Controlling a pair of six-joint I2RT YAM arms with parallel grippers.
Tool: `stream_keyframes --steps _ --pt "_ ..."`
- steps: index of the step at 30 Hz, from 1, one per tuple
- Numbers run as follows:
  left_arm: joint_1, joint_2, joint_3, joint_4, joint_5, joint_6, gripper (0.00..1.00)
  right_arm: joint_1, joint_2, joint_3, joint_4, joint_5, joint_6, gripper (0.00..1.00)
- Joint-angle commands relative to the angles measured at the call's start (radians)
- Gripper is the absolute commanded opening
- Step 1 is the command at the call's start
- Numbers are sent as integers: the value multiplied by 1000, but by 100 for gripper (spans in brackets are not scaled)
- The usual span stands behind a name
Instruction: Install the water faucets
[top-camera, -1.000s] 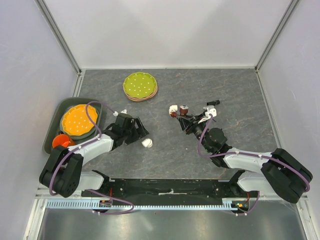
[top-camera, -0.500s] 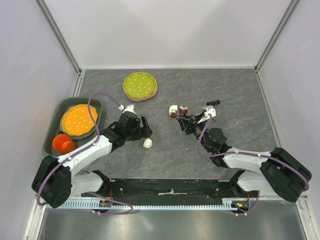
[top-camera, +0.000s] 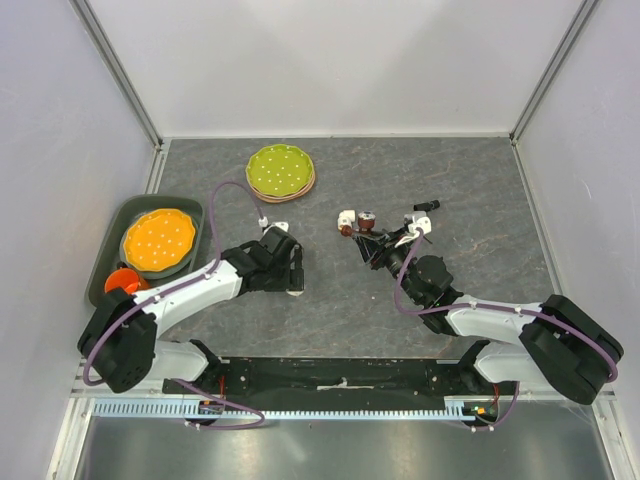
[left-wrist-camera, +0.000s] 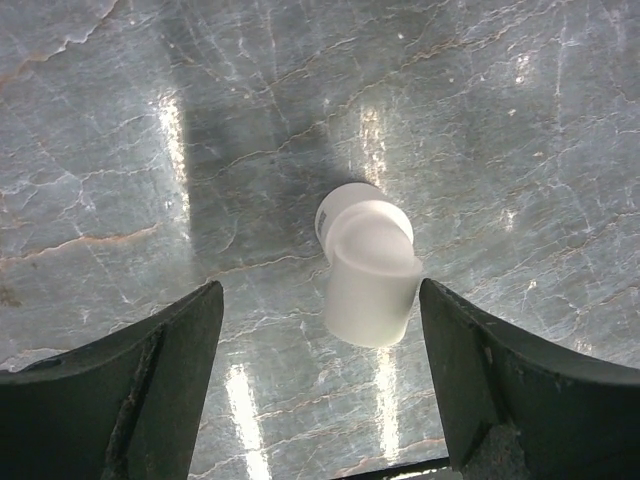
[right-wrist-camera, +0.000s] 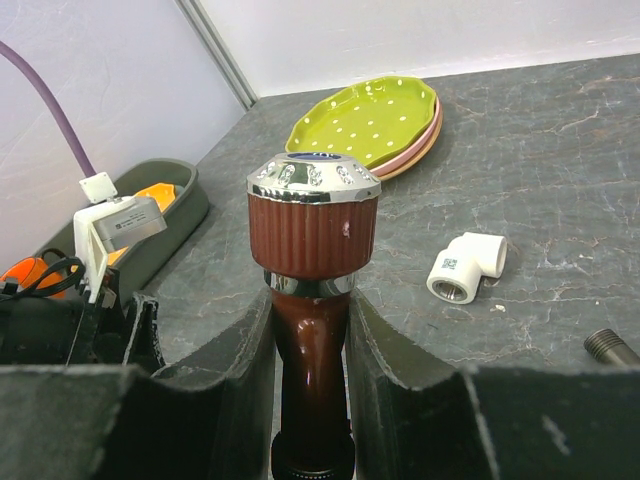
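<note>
My right gripper (right-wrist-camera: 310, 330) is shut on the reddish-brown faucet (right-wrist-camera: 312, 230) and holds it upright by its stem, ribbed cap with chrome top upward. In the top view this gripper (top-camera: 372, 245) is at the table's middle right. A white elbow fitting (right-wrist-camera: 466, 266) lies just beyond it on the table. My left gripper (left-wrist-camera: 320, 300) is open and hangs over a second white elbow fitting (left-wrist-camera: 368, 270), which lies between the two fingers without touching them. In the top view the left gripper (top-camera: 291, 278) covers that fitting. I cannot make out a dark grey faucet for certain.
A dark threaded piece (right-wrist-camera: 610, 345) shows at the right edge of the right wrist view, and a dark part (top-camera: 427, 206) lies behind the right gripper. Green plates (top-camera: 281, 172) sit at the back. A grey tray (top-camera: 110, 270) at left holds an orange plate (top-camera: 158, 240) and cup (top-camera: 120, 282).
My left arm has moved slightly and turned, so its open gripper is now over the white elbow fitting. The right gripper has stayed put with the reddish-brown faucet.
</note>
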Motion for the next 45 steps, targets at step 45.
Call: stream_keyframes --steps 45 --pt "-346 473 414 -473 -535 -57 61 -3 -28 5 65 -11 12 0"
